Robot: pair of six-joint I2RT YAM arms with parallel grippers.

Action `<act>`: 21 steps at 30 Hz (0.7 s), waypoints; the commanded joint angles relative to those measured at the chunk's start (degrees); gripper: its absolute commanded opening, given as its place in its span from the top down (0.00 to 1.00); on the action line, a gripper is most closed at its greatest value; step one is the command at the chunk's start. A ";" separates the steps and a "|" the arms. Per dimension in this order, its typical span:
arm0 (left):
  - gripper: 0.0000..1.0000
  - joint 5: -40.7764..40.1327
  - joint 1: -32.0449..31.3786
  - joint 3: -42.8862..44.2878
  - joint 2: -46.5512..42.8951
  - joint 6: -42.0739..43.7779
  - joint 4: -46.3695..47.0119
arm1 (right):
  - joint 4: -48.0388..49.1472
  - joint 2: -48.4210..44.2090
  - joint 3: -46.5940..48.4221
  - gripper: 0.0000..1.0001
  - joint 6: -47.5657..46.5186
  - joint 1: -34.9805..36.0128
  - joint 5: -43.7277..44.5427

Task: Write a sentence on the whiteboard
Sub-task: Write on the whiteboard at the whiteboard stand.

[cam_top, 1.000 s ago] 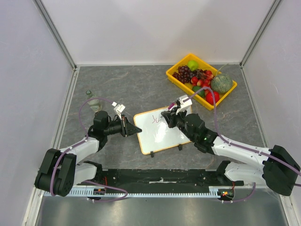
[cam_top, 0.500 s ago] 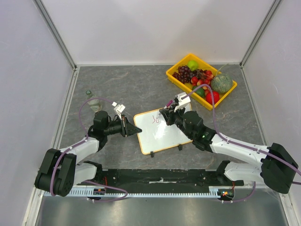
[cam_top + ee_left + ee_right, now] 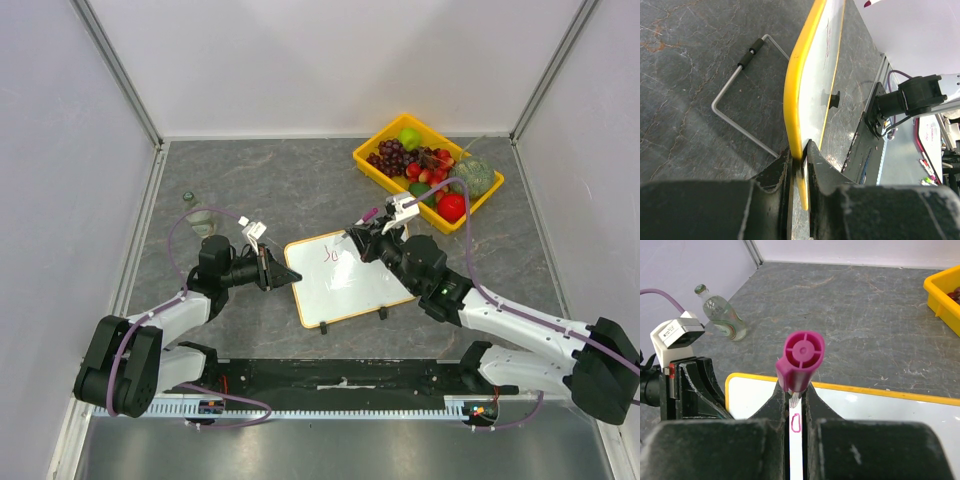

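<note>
Blocking the sentence (image 3: 795, 422), right gripper (image 3: 796, 392) perhaps hides more.

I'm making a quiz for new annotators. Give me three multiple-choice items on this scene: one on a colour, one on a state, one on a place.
1. The marker in the right pincer is: A) green B) magenta C) black.
2. The left pincer is: A) wide open B) shut on the whiteboard's edge C) shut on the marker.
3. The bottle stands: A) on the whiteboard B) in the right pincer C) on the table, left of the whiteboard.
Key: 1 B, its end shows magenta; 2 B, it pinches the yellow rim; 3 C, it rests on the grey surface.
</note>
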 commanded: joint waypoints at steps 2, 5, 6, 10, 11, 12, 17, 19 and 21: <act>0.98 -0.07 0.04 0.02 -0.40 1.47 1.76 | 0.14 0.80 0.09 1.00 0.72 -0.58 1.83; 0.98 -0.07 0.04 0.02 -0.40 1.38 1.76 | 0.23 1.50 -0.09 1.00 0.80 -0.76 2.27; 0.98 -0.07 0.04 0.02 -0.31 1.47 1.68 | 0.40 1.68 -0.26 1.00 0.80 -0.84 2.36; 0.98 -0.07 -0.05 0.02 -0.31 1.38 1.76 | 0.66 2.73 -0.61 1.00 0.89 -1.02 2.27; 0.98 -0.07 0.04 0.02 -0.31 1.38 1.76 | 0.66 2.99 -0.87 1.00 0.98 -1.02 2.36; 0.98 -0.07 0.04 0.02 -0.31 1.38 1.76 | 0.75 3.17 -1.05 1.00 0.98 -1.02 2.36; 0.98 -0.07 0.13 0.02 -0.40 1.47 1.76 | 0.75 3.44 -2.37 1.00 1.24 -1.11 2.45; 0.98 -0.07 0.04 0.02 -0.31 1.47 1.68 | 0.23 3.09 -2.98 1.00 1.51 -1.11 2.54; 0.98 -0.07 0.04 0.02 -0.31 1.38 1.76 | 0.05 2.56 -3.77 1.00 1.59 -1.11 2.54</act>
